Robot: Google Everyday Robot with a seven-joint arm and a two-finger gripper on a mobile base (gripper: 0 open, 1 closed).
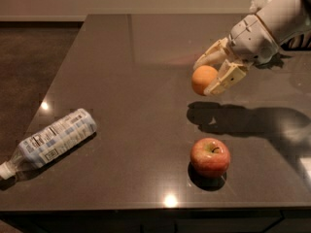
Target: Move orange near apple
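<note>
The orange [202, 79] is a small matte pale-orange fruit, held off the table between the cream fingers of my gripper [210, 76]. The gripper reaches in from the upper right and is shut on the orange. The apple [210, 157] is red with a yellowish patch around its stem; it stands on the dark table near the front edge, below the gripper. The orange hangs above and behind the apple, apart from it, and its shadow falls on the table between them.
A plastic water bottle [51, 142] with a white-and-blue label lies on its side at the table's front left. The dark glossy table [131, 57] ends at a front edge just below the apple. Floor lies to the left.
</note>
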